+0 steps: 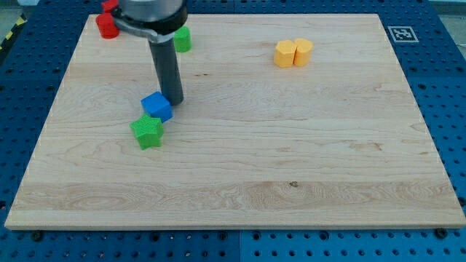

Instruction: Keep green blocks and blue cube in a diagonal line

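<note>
My tip (175, 100) sat on the board (291, 145), just at the blue cube's (156, 106) two o'clock, touching it or nearly so; the rod had no fingers to open or close, so it held nothing and could only push. The blue cube lay left of the board's middle, and the green star-shaped block (148, 132) sat at its seven o'clock, the two touching at a corner. The other green block (182, 39), its shape hard to tell, stood well apart at the cube's twelve to one o'clock, near the board's far edge and partly behind the rod.

I judged the work to be mid-way: cube and star already made a short slanted pair, and the far green block lay roughly along the same slant but a long gap off. The next move likely called for closing or evening that gap without knocking the pair askew.

The arm's dark housing hid part of the red blocks (108, 22) at eleven o'clock, so their count and shape stayed unclear. Two orange-yellow blocks (293, 53) sat touching at two o'clock, out of the way.
</note>
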`<move>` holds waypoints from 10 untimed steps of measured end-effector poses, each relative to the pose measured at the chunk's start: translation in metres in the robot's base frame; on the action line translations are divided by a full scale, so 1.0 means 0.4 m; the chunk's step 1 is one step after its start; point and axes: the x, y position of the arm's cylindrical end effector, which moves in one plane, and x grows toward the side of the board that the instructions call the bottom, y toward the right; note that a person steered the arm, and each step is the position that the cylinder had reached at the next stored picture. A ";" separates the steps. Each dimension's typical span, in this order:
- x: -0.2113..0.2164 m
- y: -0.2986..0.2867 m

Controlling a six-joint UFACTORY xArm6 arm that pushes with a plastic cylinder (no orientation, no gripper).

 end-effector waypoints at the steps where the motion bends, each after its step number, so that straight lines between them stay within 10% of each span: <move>1: 0.041 0.036; 3: -0.049 0.153; 6: -0.566 0.127; 10: -0.288 -0.008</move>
